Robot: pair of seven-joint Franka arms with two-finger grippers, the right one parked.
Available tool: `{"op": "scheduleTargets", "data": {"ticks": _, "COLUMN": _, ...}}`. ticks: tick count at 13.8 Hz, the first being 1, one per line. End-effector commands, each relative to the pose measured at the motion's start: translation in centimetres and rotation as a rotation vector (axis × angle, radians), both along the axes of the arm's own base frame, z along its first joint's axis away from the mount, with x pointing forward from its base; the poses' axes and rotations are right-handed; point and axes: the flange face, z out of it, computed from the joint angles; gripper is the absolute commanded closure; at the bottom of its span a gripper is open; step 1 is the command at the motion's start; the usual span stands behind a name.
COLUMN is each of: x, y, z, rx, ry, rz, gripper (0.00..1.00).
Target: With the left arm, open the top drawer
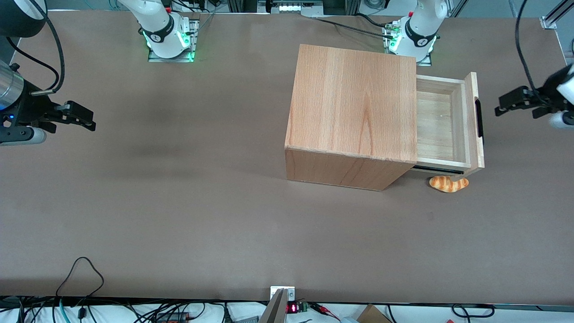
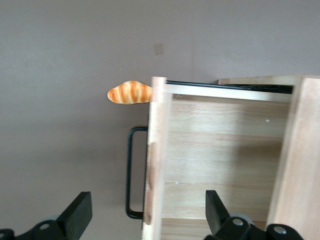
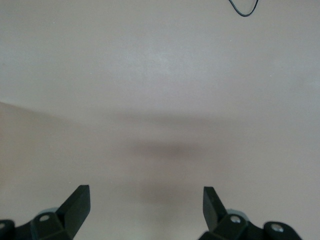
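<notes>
One top drawer [image 1: 441, 121] pulled out, one claw [image 1: 501, 104] spread wide near its handle [image 1: 479, 119]

— What is hiding from us here?
— The top drawer [image 1: 441, 125] is sitting partly inside the cabinet [image 1: 352, 116], and the frame edge is cutting off the left arm [image 1: 563, 96] past its gripper [image 1: 501, 106].

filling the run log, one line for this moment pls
top drawer: pulled open, empty | gripper: open, in front of the handle, clear of it | croissant: on table by drawer
</notes>
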Motion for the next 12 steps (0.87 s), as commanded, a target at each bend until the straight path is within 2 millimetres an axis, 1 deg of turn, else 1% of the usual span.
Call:
{"op": "scheduleTargets", "data": {"ticks": 1, "x": -1.7, "y": -0.7, "z": 1.7, "rx": 0.034, "ry": -0.009, "rz": 0.001, "gripper": 0.0}}
{"op": "scheduleTargets", "data": {"ticks": 4, "x": -2.6, "y": -0.9, "z": 2.7, "rx": 0.031, "ry": -0.018, "rz": 0.003, "gripper": 0.0}}
{"op": "scheduleTargets", "data": {"ticks": 6, "x": -2.8, "y": -0.2, "z": 3.2, "rx": 0.029, "ry": -0.027, "rz": 0.015, "gripper": 0.0}}
{"op": "scheduleTargets", "data": {"ticks": 9, "x": -2.5, "y": 0.8, "z": 2.9, "rx": 0.029, "ry": -0.034, "rz": 0.036, "gripper": 0.0}}
{"op": "scheduleTargets", "data": {"ticks": 12, "x": -1.7, "y": 0.9, "z": 1.6, "rx": 0.029, "ry": -0.068, "rz": 0.037, "gripper": 0.0}}
